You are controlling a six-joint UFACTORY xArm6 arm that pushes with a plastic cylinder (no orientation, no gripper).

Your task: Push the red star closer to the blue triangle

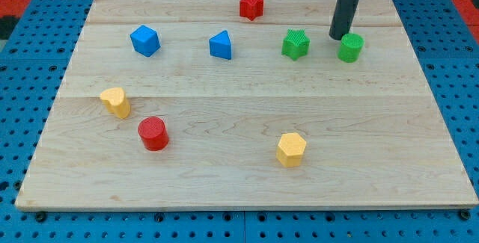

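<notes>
— Scanning from the view's left across the tabletop (247,191): what do you see first?

— A yellow block (115,102), a blue cube (145,40) and a red cylinder (153,133). Then the blue triangle (221,45), and up near the view's top edge the red star (251,5), apart from the triangle, up and to its right. Further right a yellow hexagon (291,149), a green star (296,44) and a green cylinder (350,48).

— And the hand?

— There is none, only a rod, so no open or closed state to tell. My tip (340,37) sits just beside the green cylinder, on its upper-left, well apart from the red star.

— So which step is this?

— The approach, I judge; nothing touches the star. Next, my tip should get to the star's upper-right side, skirting the green star, then push down-left toward the triangle.
</notes>
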